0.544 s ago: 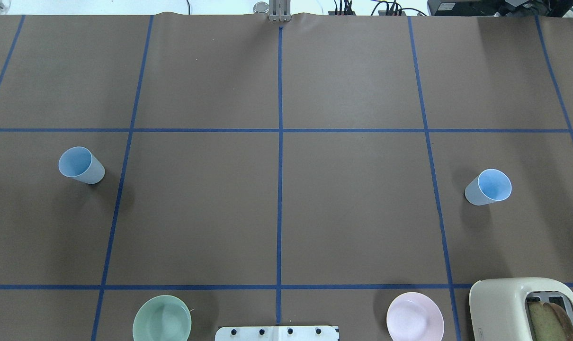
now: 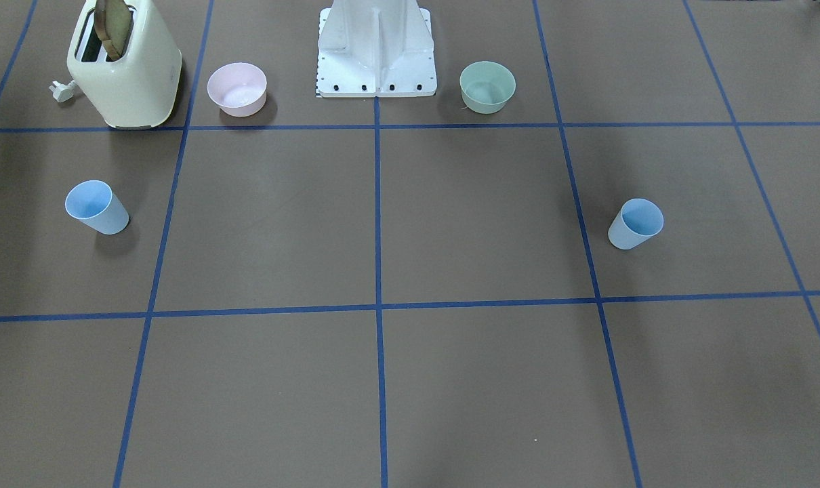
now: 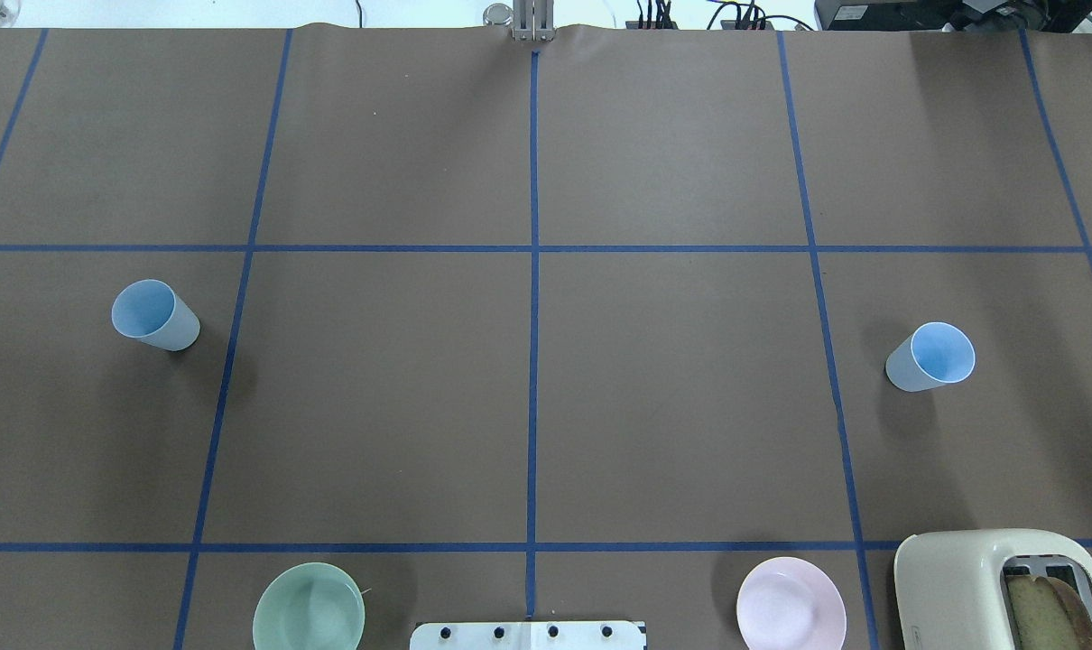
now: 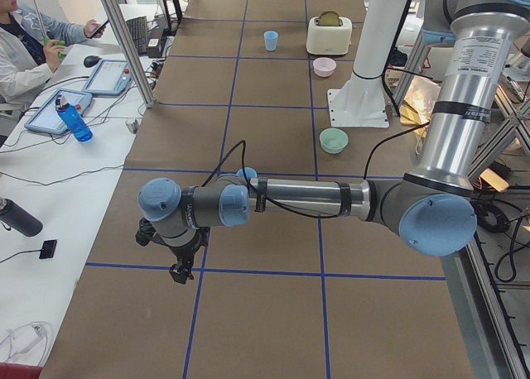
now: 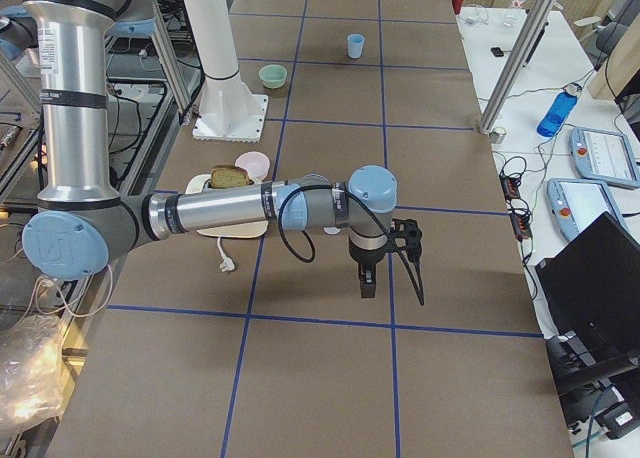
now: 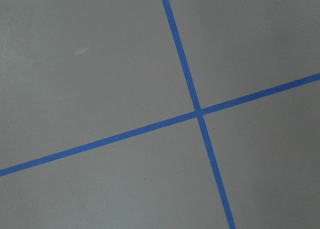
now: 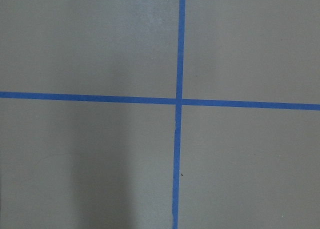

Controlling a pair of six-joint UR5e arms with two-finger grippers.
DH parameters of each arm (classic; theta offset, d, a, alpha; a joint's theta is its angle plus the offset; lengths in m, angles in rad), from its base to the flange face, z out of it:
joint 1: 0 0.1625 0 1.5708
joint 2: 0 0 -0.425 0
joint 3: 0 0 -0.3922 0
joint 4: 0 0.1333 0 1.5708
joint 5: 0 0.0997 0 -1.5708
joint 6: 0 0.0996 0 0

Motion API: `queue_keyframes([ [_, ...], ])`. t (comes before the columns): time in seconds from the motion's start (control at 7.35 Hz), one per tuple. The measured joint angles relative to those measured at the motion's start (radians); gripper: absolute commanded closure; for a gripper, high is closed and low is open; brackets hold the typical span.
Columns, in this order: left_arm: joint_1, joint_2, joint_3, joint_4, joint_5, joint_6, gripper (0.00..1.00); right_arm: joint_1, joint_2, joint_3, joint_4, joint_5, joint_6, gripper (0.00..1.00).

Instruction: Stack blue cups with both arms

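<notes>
Two light-blue cups stand upright and far apart on the brown table. In the overhead view one cup is at the left and the other cup at the right; in the front-facing view they show at the right and the left. No arm shows in either view. The left gripper hangs high over a tape line in the exterior left view, with the near cup partly hidden behind its arm. The right gripper hangs high in the exterior right view. I cannot tell if either is open or shut. Both wrist views show only paper and tape.
A cream toaster with bread, a pink bowl and a pale green bowl stand by the white pedestal base. A seated operator and a side bench with tablets flank the table's far edge.
</notes>
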Motion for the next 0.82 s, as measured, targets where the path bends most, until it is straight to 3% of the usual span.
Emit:
queue_keyframes([
  [0.54, 0.17, -0.004, -0.229, -0.016, -0.052, -0.411, 0.01, -0.084, 0.058, 0.035, 0.0, 0.033, 0.036, 0.01],
  [0.82, 0.271, -0.002, -0.277, -0.116, -0.051, -0.601, 0.01, -0.175, 0.058, 0.093, 0.0, 0.047, 0.134, 0.02],
])
